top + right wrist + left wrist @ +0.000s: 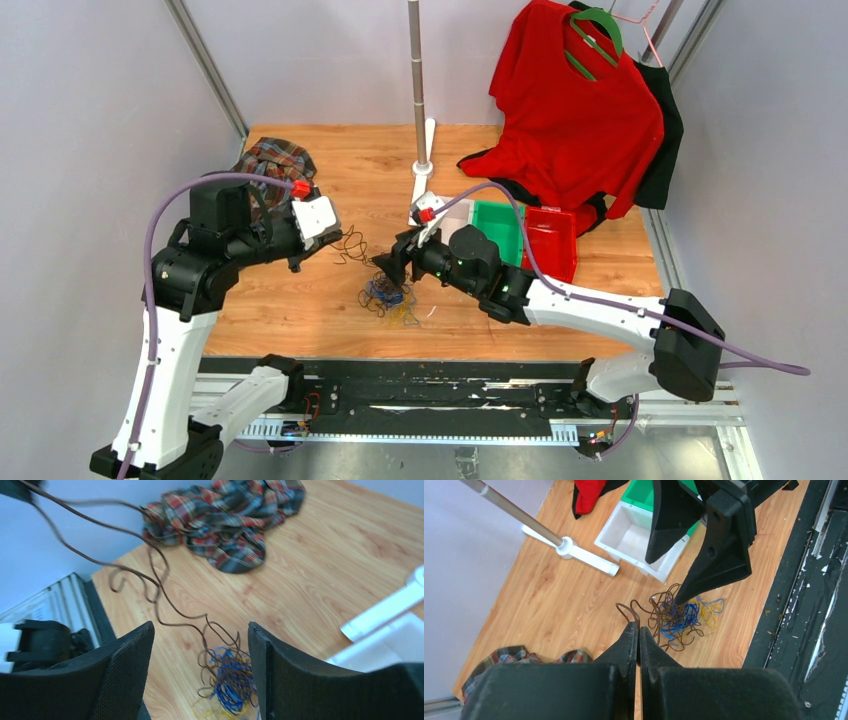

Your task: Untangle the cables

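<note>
Untangling in progress, judged from the layout: the first strand is being drawn out of the knot. The left gripper (pixel 638 630) is clamped shut, apparently on one end of a brown cable (pixel 158 602), which rises from the wad of cables (pixel 679 620) towards the left. The wad lies on the table (pixel 330 310) near its middle, on the near side of the bins. The right gripper (pixel 200 625) hangs directly over the wad with jaws spread and nothing between them. The next move probably calls for the right gripper to grasp the raised brown cable so the strand can slide free without dragging the wad. Count: two grippers; cables in three colours, strands too fine to count; three bins, white (pixel 634 532), green (pixel 498 228) and red (pixel 550 240); one plaid cloth (pixel 225 520).
</note>
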